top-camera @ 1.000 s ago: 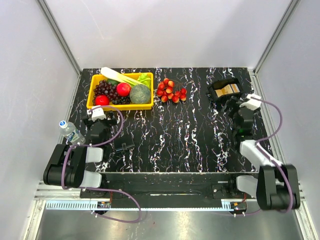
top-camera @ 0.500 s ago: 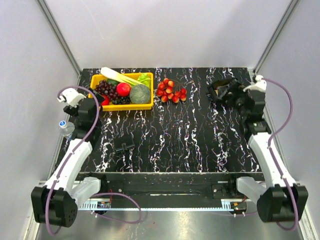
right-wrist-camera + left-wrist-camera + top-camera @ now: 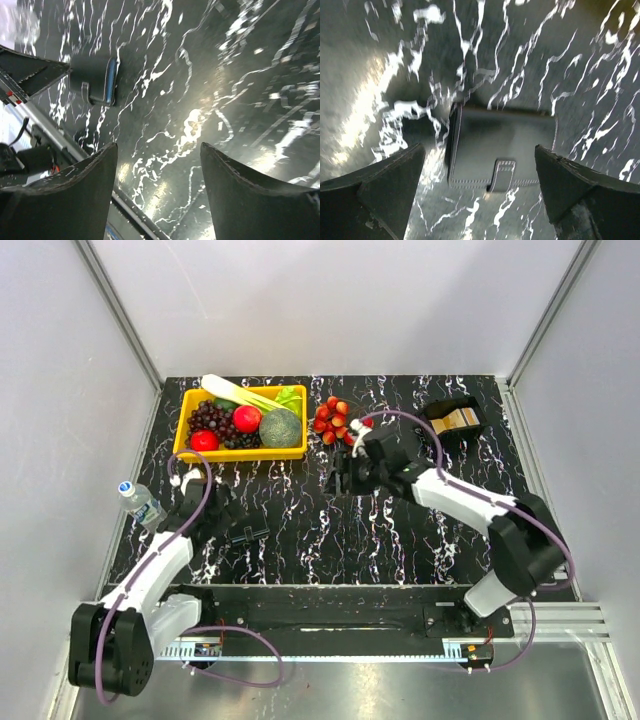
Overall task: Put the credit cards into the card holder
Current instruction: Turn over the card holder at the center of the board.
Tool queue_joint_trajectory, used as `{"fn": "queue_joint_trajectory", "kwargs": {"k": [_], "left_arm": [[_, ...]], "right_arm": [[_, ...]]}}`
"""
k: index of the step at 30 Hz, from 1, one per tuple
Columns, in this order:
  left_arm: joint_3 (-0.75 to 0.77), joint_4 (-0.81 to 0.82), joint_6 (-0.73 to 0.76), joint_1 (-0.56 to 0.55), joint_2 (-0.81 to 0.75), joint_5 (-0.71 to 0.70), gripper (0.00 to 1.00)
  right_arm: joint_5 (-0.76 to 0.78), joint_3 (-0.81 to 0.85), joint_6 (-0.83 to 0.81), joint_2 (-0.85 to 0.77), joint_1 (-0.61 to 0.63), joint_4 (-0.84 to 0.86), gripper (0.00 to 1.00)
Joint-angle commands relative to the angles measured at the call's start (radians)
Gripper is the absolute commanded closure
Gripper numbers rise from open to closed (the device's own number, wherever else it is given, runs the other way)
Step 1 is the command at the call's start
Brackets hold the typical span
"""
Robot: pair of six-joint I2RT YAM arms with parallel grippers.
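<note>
Only overhead did we see cards (image 3: 461, 420) in the far-right tray (image 3: 437, 412); the left wrist view showed the closed card holder (image 3: 502, 150) below the released left gripper (image 3: 479, 150); the right gripper (image 3: 157, 150) gaped empty

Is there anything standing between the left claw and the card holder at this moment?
Nothing visible does. The left claw hangs open over the closed card holder, which lies flat on the table. The wrist view shows only bare table around it.

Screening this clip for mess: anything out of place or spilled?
A water bottle stands upright at the table's left edge. A heap of red fruits sits outside the yellow basket, right beside it.
</note>
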Motion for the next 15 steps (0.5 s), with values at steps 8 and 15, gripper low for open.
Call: {"fn": "queue_joint_trajectory", "kwargs": {"k": [8,15], "left_arm": [[-0.083,0.077,-0.144,-0.122,0.033,0.069,0.24],[0.006,0.112,-0.216,-0.339,0.143,0.035,0.55]], "right_arm": [[-0.244,0.075,0.116,0.275,0.13,0.15,0.34],[-0.202,0.029,0.157,0.301,0.13,0.203,0.39]]}}
